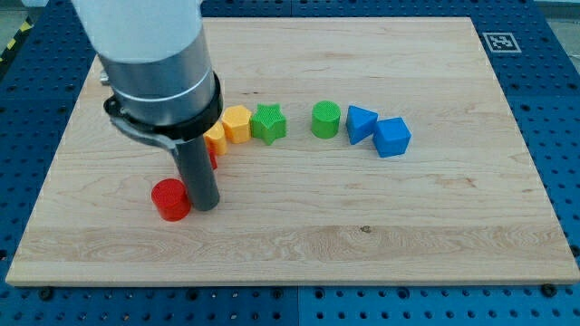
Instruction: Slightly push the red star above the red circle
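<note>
The red circle (169, 199) lies on the wooden board (362, 226) at the lower left. My tip (205, 207) rests on the board right against the red circle's right side. A sliver of red (214, 158) shows just behind the rod, above and to the right of the red circle. It is probably the red star, and the rod hides most of it. The arm's grey body covers the board's upper left.
A row of blocks runs rightward from the rod: an orange block (216, 137), a yellow block (237, 123), a green star (268, 122), a green circle (326, 119), and two blue blocks (361, 123) (392, 137). A marker tag (500, 42) sits at the board's top right corner.
</note>
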### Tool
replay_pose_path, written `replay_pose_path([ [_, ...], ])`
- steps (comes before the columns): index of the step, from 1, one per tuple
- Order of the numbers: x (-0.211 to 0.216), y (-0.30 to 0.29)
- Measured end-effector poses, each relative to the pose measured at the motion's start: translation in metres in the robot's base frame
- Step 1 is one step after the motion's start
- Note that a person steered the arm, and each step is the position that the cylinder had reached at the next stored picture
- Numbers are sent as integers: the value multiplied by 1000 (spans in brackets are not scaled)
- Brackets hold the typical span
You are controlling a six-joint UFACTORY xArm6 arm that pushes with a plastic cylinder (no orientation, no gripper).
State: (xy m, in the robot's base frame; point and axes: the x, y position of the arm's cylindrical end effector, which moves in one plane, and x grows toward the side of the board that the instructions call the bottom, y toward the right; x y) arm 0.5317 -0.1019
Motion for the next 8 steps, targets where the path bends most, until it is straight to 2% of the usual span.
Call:
replay_pose_path([
  [2, -30, 9],
  [8, -43, 4],
])
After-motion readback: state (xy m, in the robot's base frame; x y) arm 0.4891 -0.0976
